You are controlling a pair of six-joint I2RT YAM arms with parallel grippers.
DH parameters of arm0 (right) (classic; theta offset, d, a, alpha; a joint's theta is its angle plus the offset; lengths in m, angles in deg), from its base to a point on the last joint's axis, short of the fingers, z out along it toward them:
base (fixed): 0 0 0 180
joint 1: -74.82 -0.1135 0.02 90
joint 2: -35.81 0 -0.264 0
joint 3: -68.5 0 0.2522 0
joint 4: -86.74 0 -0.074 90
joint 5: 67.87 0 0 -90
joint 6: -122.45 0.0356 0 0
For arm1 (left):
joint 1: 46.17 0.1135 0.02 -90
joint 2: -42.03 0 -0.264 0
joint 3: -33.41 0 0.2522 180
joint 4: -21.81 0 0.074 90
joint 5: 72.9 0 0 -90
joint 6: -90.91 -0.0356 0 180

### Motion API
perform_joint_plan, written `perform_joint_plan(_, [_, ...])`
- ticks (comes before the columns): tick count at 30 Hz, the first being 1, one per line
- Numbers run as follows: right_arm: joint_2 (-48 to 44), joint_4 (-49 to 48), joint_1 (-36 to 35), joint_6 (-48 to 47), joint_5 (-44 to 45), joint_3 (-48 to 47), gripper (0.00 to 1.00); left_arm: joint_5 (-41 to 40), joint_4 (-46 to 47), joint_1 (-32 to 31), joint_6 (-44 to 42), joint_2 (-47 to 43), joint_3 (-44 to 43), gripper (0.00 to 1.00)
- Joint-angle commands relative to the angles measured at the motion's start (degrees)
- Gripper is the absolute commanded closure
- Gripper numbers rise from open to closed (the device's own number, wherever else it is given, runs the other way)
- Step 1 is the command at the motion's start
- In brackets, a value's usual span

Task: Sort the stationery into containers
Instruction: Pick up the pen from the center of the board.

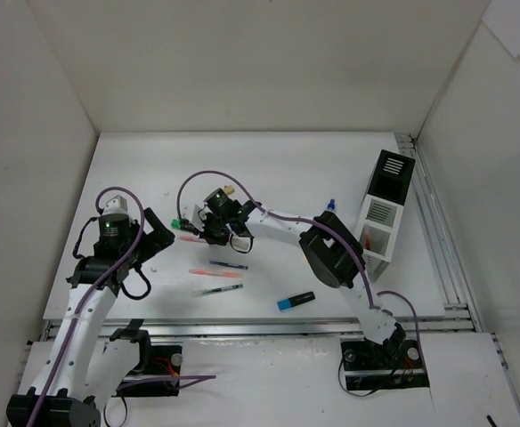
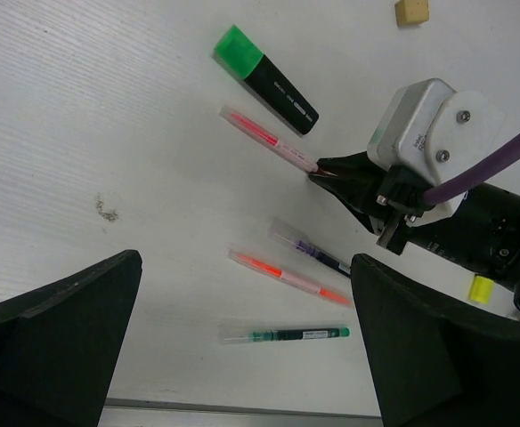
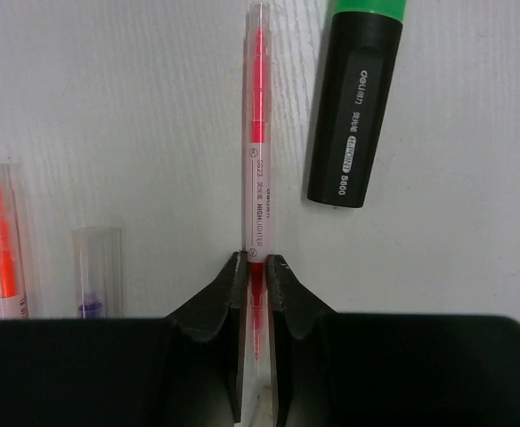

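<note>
My right gripper (image 1: pixel 208 233) is shut on the end of a red pen (image 3: pixel 258 133) that lies along the table; the jaws (image 3: pixel 256 267) pinch its red tip. A black highlighter with a green cap (image 3: pixel 353 116) lies just beside it. The left wrist view shows the same grip (image 2: pixel 327 173) on the red pen (image 2: pixel 269 140). An orange pen (image 2: pixel 287 277), a purple pen (image 2: pixel 312 250) and a green pen (image 2: pixel 285 334) lie loose below my open, empty left gripper (image 2: pixel 247 298). The organizer (image 1: pixel 385 209) stands at the right, black section farthest.
A blue highlighter (image 1: pixel 295 302) lies near the front rail. A tan eraser (image 2: pixel 411 11) lies beyond the right gripper. A blue-capped bottle (image 1: pixel 330 205) stands left of the organizer. White walls enclose the table.
</note>
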Motion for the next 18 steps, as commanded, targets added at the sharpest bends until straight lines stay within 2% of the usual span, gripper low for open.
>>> perform_joint_plan(1, [-3.97,2.27,-1.05,-2.95,1.03,1.58,1.00,1.25,3.25,0.34,-1.14,0.67,-0.78,0.01])
perform_joint_plan(7, [-12.66,0.87,-1.05,-5.24,-1.18,5.08,1.00,2.22,3.08,0.34,-1.23,-0.29,-0.96,0.01])
perform_joint_plan(10, [-17.94,-3.16,-0.78,-3.84,-0.83,9.38,1.00,2.22,2.38,0.34,-1.06,-1.25,-1.14,0.01])
perform_joint_plan(16, [-32.77,-19.94,3.68,11.06,1.36,23.71,1.00,2.48,2.29,0.34,-0.70,-1.96,-0.96,0.01])
perform_joint_plan(18, [-37.35,-24.87,4.66,13.64,6.51,30.71,1.00,3.01,2.37,0.34,-0.79,-1.61,-0.96,0.01])
